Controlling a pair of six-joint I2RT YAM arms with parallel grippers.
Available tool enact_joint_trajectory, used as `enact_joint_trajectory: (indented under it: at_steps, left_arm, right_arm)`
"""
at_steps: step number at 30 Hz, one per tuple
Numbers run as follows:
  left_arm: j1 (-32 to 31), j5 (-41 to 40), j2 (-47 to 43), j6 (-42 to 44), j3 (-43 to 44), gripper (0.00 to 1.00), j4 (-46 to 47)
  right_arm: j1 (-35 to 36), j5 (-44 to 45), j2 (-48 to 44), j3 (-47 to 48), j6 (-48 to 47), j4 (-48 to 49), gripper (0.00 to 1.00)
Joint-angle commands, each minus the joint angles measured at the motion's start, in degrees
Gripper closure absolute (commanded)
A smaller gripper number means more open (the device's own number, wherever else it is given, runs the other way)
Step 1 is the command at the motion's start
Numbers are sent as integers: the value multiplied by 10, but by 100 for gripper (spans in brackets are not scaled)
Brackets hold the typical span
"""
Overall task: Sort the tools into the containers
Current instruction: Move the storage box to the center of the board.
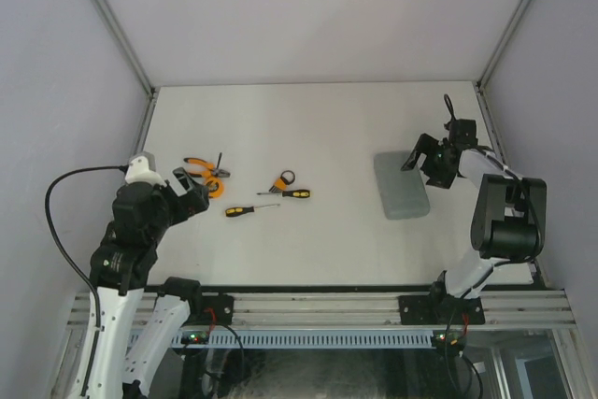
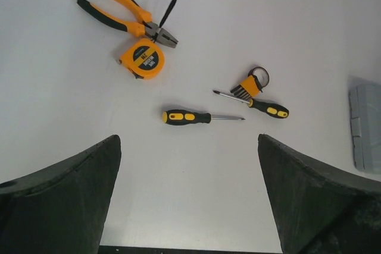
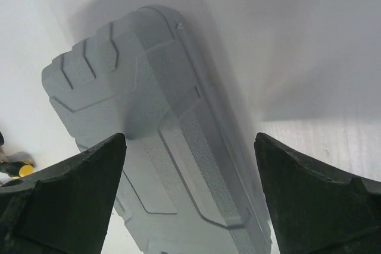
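Note:
The tools lie at the left of the table: orange-handled pliers (image 2: 122,13), a round orange tape measure (image 2: 143,59), two yellow-and-black screwdrivers (image 2: 187,116) (image 2: 262,106) and a hex-key set (image 2: 249,84) with a ring. My left gripper (image 2: 189,188) hangs open above bare table, short of the nearer screwdriver, with nothing between its fingers. The grey case (image 1: 400,186) lies closed at the right. My right gripper (image 3: 190,194) is open just above the case (image 3: 155,123), its fingers astride the lid's right edge near the far end, holding nothing.
White walls close the table (image 1: 327,128) at the back and both sides, with metal posts in the corners. The right wall stands close behind the right arm (image 1: 505,212). A yellow screwdriver end (image 3: 18,171) shows at the left edge of the right wrist view.

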Motion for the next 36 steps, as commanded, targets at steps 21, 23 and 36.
enact_joint_trajectory:
  at_steps: [21, 23, 36]
  left_arm:
    - [3, 98, 5, -51, -88, 0, 116]
    - [-3, 96, 5, -58, -94, 0, 121]
    - [-142, 19, 22, -152, -163, 6, 180]
  right_arm:
    - [241, 32, -1, -43, -22, 44, 27]
    - [260, 35, -12, -61, -14, 50, 27]
    - [370, 116, -129, -201, 128, 82, 28]
